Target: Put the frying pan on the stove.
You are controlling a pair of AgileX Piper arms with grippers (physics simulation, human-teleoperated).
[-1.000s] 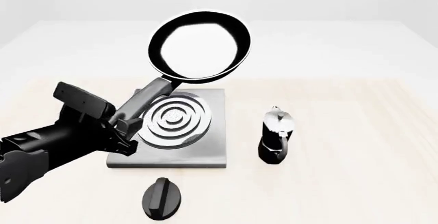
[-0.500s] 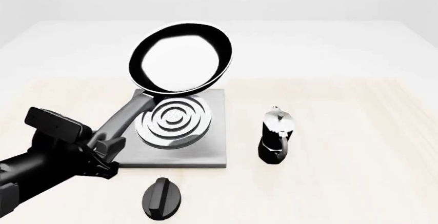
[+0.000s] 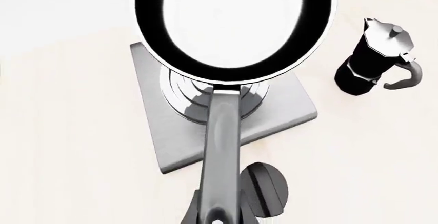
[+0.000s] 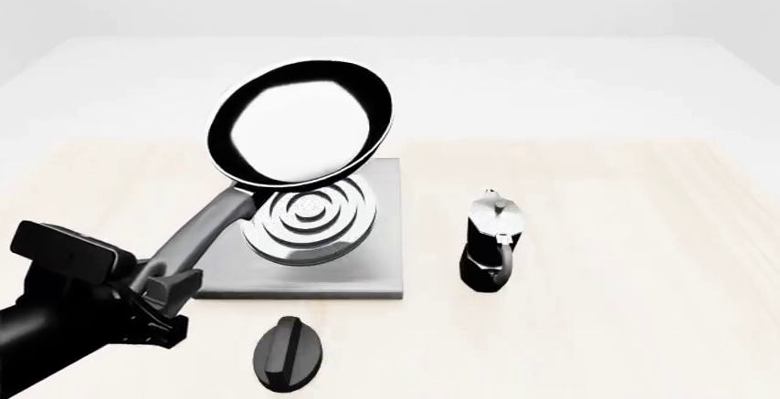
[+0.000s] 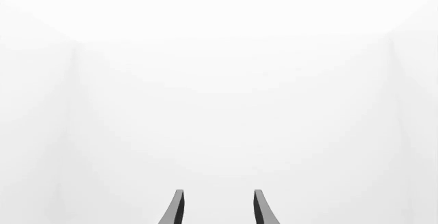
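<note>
Down at the near left of the front view, the left gripper [image 4: 156, 291] comes in low from the table's edge, its arm a dark mass slanting up and to the right. Its fingers are clamped on the end of the frying pan's long grey handle; the left wrist view shows the handle running straight out from between them. The frying pan [image 4: 302, 123] is held in the air, tilted so its pale glossy inside faces the camera, its bowl hanging over the far left part of the stove [image 4: 380, 267]. Pan and stove are apart: in the left wrist view the frying pan [image 3: 235, 21] hides the far half of the silver rings, and the stove [image 3: 171, 137] lies flat beneath it on the pale wooden table [image 4: 634, 235].

Just in front of the stove's near edge sits its small black oval knob [image 4: 289, 352], close under the handle in the left wrist view [image 3: 267, 188], though not touching it. Further right, well clear of the stove, a black and silver moka pot [image 4: 492, 240] stands upright with its handle toward the camera.

Off by itself, the right gripper [image 5: 217, 206] shows only in its own wrist view, fingertips spread with nothing between them, facing blank white.
</note>
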